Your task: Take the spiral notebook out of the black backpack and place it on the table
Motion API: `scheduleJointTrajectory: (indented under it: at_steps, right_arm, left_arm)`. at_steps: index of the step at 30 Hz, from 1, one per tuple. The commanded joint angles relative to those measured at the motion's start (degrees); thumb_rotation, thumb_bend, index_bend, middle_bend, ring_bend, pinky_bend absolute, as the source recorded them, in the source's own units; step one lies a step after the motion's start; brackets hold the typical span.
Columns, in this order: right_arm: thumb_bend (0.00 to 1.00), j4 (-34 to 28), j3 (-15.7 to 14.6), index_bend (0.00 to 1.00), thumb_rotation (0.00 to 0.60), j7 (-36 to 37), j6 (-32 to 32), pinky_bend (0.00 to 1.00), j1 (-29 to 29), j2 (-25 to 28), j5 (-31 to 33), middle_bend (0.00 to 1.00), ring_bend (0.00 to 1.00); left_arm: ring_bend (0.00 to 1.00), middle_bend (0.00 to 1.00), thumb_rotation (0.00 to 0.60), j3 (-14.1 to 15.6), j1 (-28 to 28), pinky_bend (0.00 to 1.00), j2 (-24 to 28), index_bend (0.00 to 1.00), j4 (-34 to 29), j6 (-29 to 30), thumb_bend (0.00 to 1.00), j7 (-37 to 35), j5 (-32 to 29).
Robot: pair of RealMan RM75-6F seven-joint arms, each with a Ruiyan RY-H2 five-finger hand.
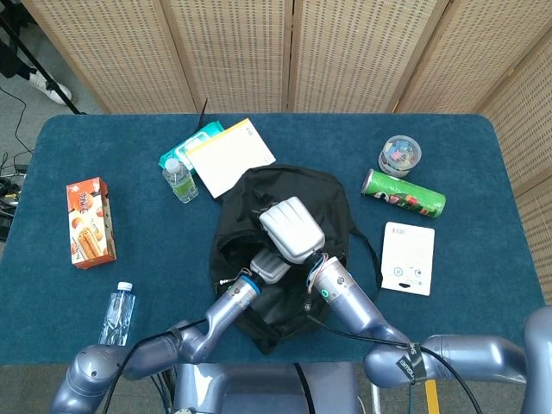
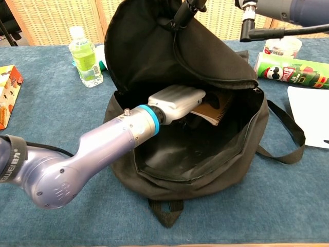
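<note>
Your left hand (image 2: 177,102) is deep inside the black backpack (image 2: 216,154), over the spiral notebook (image 2: 213,110) at the hand's 3 o'clock; whether it grips, I cannot tell. Your right hand (image 1: 291,228) pinches the backpack's flap, holding it up.

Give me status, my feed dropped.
Left hand inside black backpack, at spiral notebook; grip unseen. Right hand holds flap up. Notebook not out.
</note>
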Motion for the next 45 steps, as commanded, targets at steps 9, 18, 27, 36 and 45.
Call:
scheduleJointTrajectory:
  at_steps: [9,18,27,36,45]
  right_arm:
    - [0.65,1.0,-0.1,0.67,0.6,0.8,0.0,0.75,0.0,0.4,0.0,0.66,0.64]
    - [0.65,4.0,-0.4,0.67,0.6,1.9,0.1,0.75,-0.2,0.3,-0.4,0.66,0.64]
    - [0.65,8.0,0.9,0.67,0.6,3.1,0.1,0.75,0.0,0.1,1.0,0.66,0.64]
    - [0.65,10.6,2.6,0.67,0.6,5.4,-1.4,0.75,0.2,0.6,3.7,0.66,0.64]
    - [0.65,11.6,4.5,0.68,0.6,10.1,-4.7,0.75,-0.1,1.5,8.9,0.66,0.64]
  left_arm:
    - [0.29,0.37,0.6,1.1,0.0,0.41,-1.3,0.6,2.2,4.2,0.65,-4.2,2.0]
    - [0.42,0.51,0.6,5.4,3.4,0.53,0.2,0.75,1.1,11.8,0.65,-9.9,6.6]
    - [0.43,0.54,0.6,8.4,7.5,0.54,6.1,0.77,-6.5,17.8,0.65,-13.1,9.4]
    - [0.43,0.54,0.6,9.7,9.8,0.54,14.5,0.77,-18.5,22.6,0.65,-15.3,12.4]
    - [0.43,0.54,0.6,13.1,13.8,0.54,23.4,0.78,-30.5,27.2,0.65,-21.3,15.6]
